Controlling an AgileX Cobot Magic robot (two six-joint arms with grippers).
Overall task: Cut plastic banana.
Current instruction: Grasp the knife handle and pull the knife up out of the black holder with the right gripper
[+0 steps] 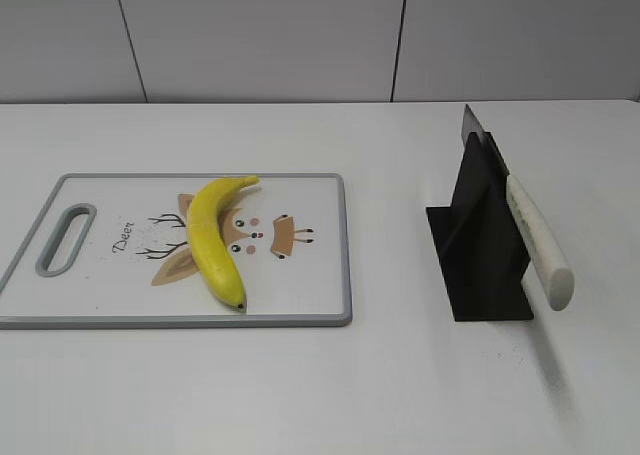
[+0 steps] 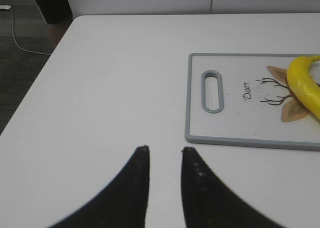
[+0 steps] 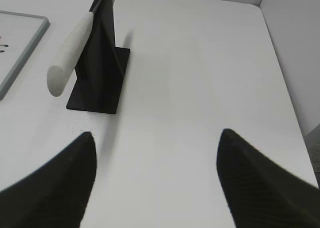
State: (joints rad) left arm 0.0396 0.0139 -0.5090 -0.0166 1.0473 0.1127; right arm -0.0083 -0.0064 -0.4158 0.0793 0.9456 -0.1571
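Note:
The plastic banana [image 1: 214, 237] is yellow and curved and lies on the white cutting board [image 1: 300, 295] with a deer print; part of it shows at the right edge of the left wrist view [image 2: 305, 85]. A knife with a white handle [image 1: 538, 243] rests in a black stand [image 1: 480, 245], blade up; it also shows in the right wrist view [image 3: 70, 52]. My left gripper [image 2: 164, 149] is a little open and empty over bare table left of the board. My right gripper [image 3: 156, 134] is wide open and empty, right of the stand. Neither gripper shows in the exterior view.
The cutting board [image 2: 240, 138] has a grey rim and a handle slot [image 2: 212, 90]. The table's left edge [image 2: 35, 82] drops to a dark floor with a cable. A wall stands at the table's right side [image 3: 295, 47].

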